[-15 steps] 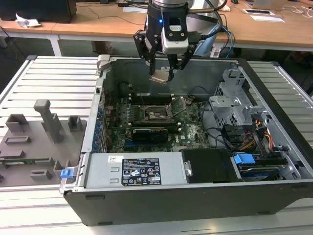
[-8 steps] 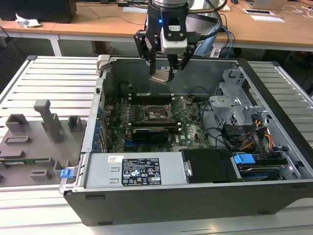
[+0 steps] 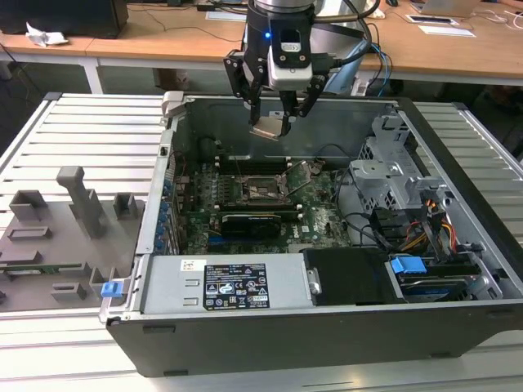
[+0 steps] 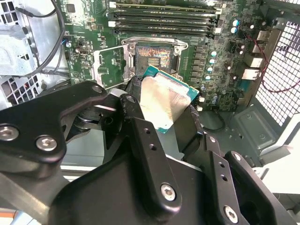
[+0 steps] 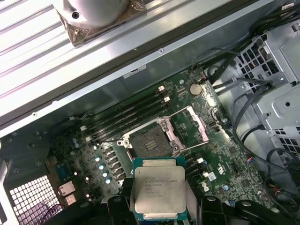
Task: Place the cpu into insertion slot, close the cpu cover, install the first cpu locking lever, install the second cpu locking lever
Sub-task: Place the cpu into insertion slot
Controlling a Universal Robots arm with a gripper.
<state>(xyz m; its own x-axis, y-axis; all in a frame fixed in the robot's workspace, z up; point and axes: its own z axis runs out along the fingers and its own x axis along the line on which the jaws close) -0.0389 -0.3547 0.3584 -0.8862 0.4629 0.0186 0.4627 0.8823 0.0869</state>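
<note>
My gripper hangs above the open computer case, shut on the cpu, a flat silvery-beige chip held tilted between the fingers. Both wrist views show the cpu pinched by its two opposite edges, well above the motherboard. The insertion slot lies below, uncovered, with its dark centre showing. The cpu cover, a silver frame plate, stands flipped open beside the slot, hinged at one edge.
Long black memory slots run along one side of the socket, and a black card lies near it. A grey power supply, a drive cage and cables crowd the case. A grey holder fixture sits at the exterior view's left.
</note>
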